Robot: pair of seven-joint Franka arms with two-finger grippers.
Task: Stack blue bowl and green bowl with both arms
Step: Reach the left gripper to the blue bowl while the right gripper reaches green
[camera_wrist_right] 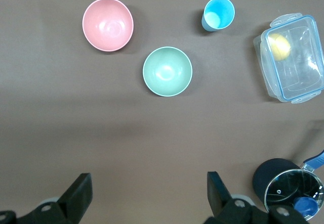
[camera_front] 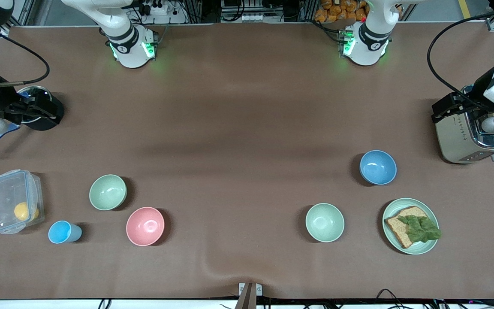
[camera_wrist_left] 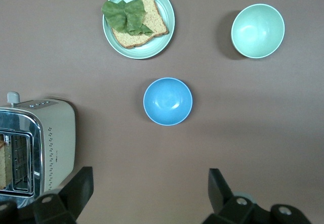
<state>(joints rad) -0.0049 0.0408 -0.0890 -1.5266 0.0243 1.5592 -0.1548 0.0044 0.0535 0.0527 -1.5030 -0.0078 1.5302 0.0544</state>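
Both grippers hang wide open and empty above the table. Left gripper (camera_wrist_left: 147, 196) hovers over bare tabletop at the left arm's end, beside a toaster (camera_front: 465, 137), with its two fingers spread well apart. Right gripper (camera_wrist_right: 149, 198) hovers the same way at the right arm's end, near a dark lidded pot (camera_front: 37, 107). Neither touches anything. A blue bowl (camera_front: 378, 167) sits upright on the table toward the left arm's end, with a paler green bowl (camera_front: 324, 222) and a plate (camera_front: 393, 210) of bread and lettuce nearer the front camera. A duller green bowl (camera_front: 107, 192) sits upright toward the right arm's end, just beside a pink bowl (camera_front: 145, 226), with a small blue cup (camera_front: 63, 232) and a clear lidded box (camera_front: 13, 201) close by. Both task bowls look light, stiff and smooth, probably plastic, so they could slide. Pinching the thin rim, one finger inside and one outside, seems the best hold.
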